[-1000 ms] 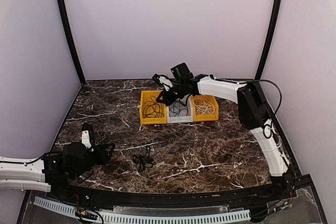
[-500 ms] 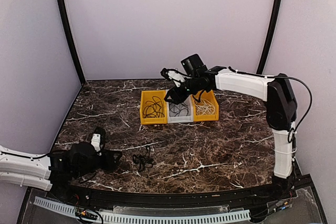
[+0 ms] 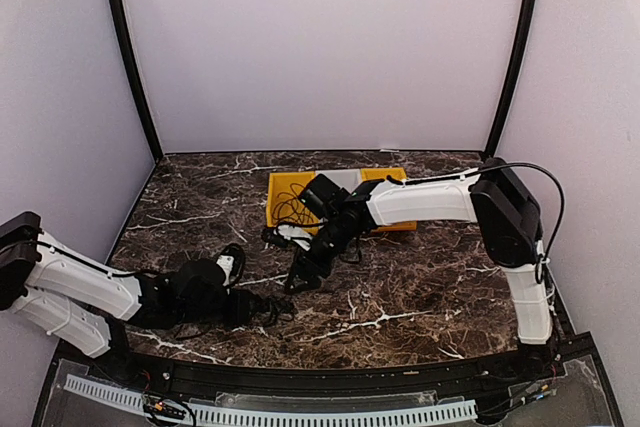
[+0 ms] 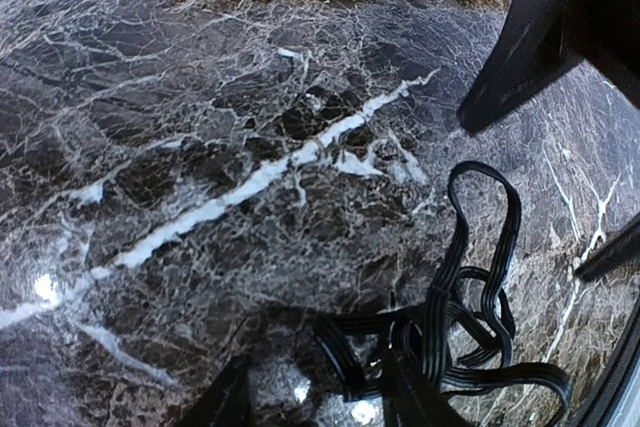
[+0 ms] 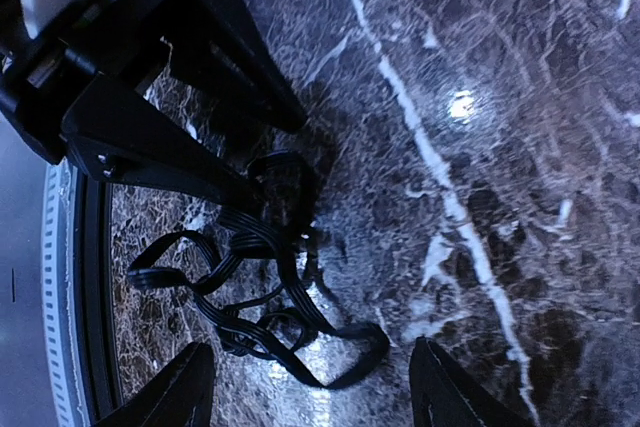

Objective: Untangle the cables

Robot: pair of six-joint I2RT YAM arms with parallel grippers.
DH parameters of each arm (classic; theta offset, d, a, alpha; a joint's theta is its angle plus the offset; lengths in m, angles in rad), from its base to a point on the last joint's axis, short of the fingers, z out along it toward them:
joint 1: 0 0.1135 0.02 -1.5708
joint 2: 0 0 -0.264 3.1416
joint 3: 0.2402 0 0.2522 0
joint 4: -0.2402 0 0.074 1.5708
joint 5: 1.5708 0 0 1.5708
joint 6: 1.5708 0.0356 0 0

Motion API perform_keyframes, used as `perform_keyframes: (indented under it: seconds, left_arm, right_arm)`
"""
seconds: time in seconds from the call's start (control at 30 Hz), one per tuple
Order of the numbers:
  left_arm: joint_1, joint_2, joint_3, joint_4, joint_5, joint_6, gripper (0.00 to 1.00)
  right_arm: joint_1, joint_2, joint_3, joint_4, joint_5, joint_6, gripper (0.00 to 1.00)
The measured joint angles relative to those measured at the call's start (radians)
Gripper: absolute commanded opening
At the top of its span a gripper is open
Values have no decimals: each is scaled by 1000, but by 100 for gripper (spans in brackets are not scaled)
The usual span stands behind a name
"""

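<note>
Seemingly the grasping step: right pincer (image 5: 312,367) gapes empty just above the black cable knot (image 5: 262,292); left pincer (image 4: 315,382), half-open, straddles one loop unclamped. Next, each must pinch a separate strand.

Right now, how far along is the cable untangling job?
Done: one black cable lies in the left yellow bin. In hand: the left gripper and right gripper, both open, are at the knotted black bundle on the table, neither visibly gripping it. Left: pulling that bundle apart. The right arm hides most of the other bins.
</note>
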Motion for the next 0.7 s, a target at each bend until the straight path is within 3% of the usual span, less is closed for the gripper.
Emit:
perform_keyframes:
  seconds: [0.23,0.33,0.47,0.53,0.57,0.67,0.7]
  left_arm:
    - [0,54,21,35,17,-27,20]
    - [1,60,21,37,23,-29,12]
    - [2,59,17,37,26,-37,8]
    - [2,47,9,37,25,-38,6]
    - [2,33,2,37,24,-39,5]
    - [2,-22,-23,38,17,-40,3]
    - [3,-42,-31,39,14,-41,3]
  right_arm:
    - [9,71,16,-41,-41,18,56]
    - [8,87,27,-41,-50,39,31]
    - [5,92,27,-36,-63,69,9]
    - [1,92,27,-23,-64,77,9]
    - [0,92,27,-18,-64,81,15]
    - [-7,92,27,-6,-63,94,46]
    - [-11,92,28,-3,-63,95,51]
